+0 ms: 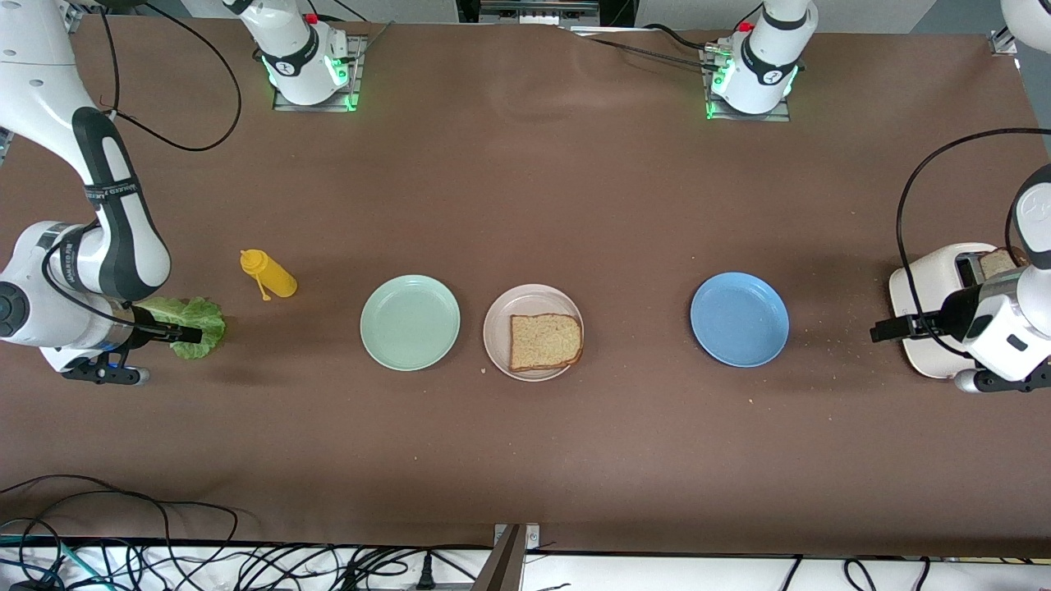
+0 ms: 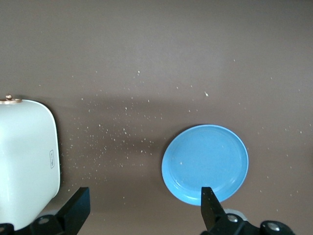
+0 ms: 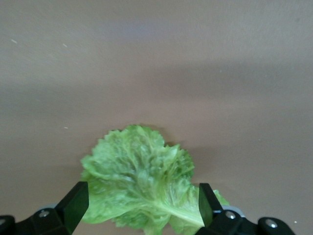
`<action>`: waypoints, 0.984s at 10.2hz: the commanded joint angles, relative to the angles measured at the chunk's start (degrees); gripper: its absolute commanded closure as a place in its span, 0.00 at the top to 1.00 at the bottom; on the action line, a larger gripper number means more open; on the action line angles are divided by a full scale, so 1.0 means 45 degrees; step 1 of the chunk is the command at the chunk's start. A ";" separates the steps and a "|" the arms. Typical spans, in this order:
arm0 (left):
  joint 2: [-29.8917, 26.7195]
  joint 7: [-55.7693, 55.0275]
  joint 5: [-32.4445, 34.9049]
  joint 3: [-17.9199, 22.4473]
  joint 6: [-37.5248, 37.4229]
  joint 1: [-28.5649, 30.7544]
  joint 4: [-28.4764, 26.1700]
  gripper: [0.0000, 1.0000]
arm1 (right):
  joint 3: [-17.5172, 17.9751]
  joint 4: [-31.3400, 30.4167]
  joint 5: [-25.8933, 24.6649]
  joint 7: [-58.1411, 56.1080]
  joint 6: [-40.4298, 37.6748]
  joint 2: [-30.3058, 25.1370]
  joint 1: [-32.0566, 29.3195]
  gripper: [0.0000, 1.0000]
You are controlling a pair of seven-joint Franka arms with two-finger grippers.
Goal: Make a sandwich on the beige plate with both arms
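A: Where's your bread?

B: One slice (image 1: 546, 341) lies on the beige plate (image 1: 498, 327), mid-desk (image 1: 525, 189) between the mint plate (image 1: 410, 322) and blue plate (image 1: 739, 318). Another sits in the toaster (image 1: 924, 291).

A: And your claws?

B: Right claw (image 3: 142, 205) hangs wide over the lettuce (image 3: 139, 181), holding nothing. Left claw (image 2: 144, 208) hangs wide and empty between toaster and blue plate.

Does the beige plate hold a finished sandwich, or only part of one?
Only part. The beige plate holds one bread slice, bare on top; the lettuce lies on the table under the open right gripper.
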 commanded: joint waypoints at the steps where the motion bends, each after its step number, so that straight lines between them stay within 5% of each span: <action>1: -0.0494 -0.0081 0.0491 -0.0451 -0.0742 -0.0067 -0.0190 1.00 | 0.0102 0.0116 -0.0212 -0.0217 -0.0004 0.0356 -0.0169 1.00; 3: -0.0495 -0.0061 0.0511 -0.0725 -0.0823 -0.0087 -0.0112 1.00 | 0.0102 0.0116 -0.0192 -0.0237 -0.0023 0.0493 -0.0169 1.00; 7: -0.0495 -0.0177 0.0878 -0.0726 -0.0823 -0.0242 -0.0073 1.00 | 0.0102 0.0096 -0.0173 -0.0141 -0.0335 0.0631 -0.0150 0.02; 10: -0.0514 -0.0061 0.1584 -0.0649 -0.0940 -0.0477 -0.0073 1.00 | 0.0121 0.0116 -0.0056 -0.0022 -0.0316 0.0748 -0.0149 0.00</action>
